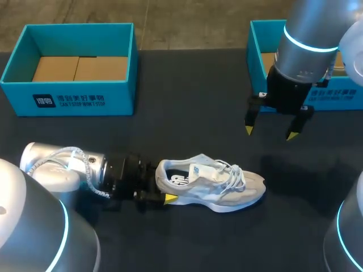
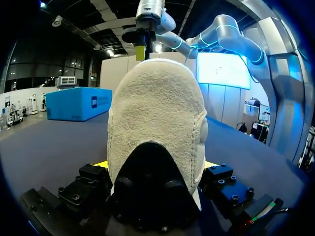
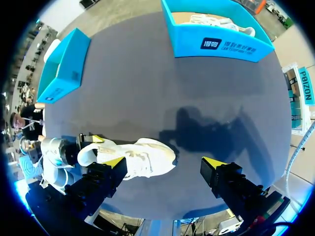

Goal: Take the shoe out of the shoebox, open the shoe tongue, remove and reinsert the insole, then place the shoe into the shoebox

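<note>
Fingers of the left claw (image 2: 155, 163) press in on the heel of a sneaker (image 1: 210, 184) from both sides, pinching it; in the left wrist view the yellow tips just peek out on either side of the heel. The sneaker runs straight ahead of this claw, toe pointing away from it, sole down on the counter (image 1: 187, 113). Its heel counter is a nubby cream fabric, rounded like a dome, with a dark patch at the base. The upper is white and pale grey with white laces bunched over the tongue, and the open collar shows a printed insole.

The right claw (image 1: 270, 133) hangs above the counter with its fingers spread wide and nothing between them. The sneaker lies below it and off to one side, well apart, its toe end the nearer part.

Beyond the right claw stands a teal shoebox (image 3: 221, 42), open-topped, with something white inside that I cannot identify. A second teal shoebox (image 1: 68, 90) sits well ahead of the left claw and off to its side, open, with a plain brown cardboard floor. The counter is a matte, dark charcoal surface.
</note>
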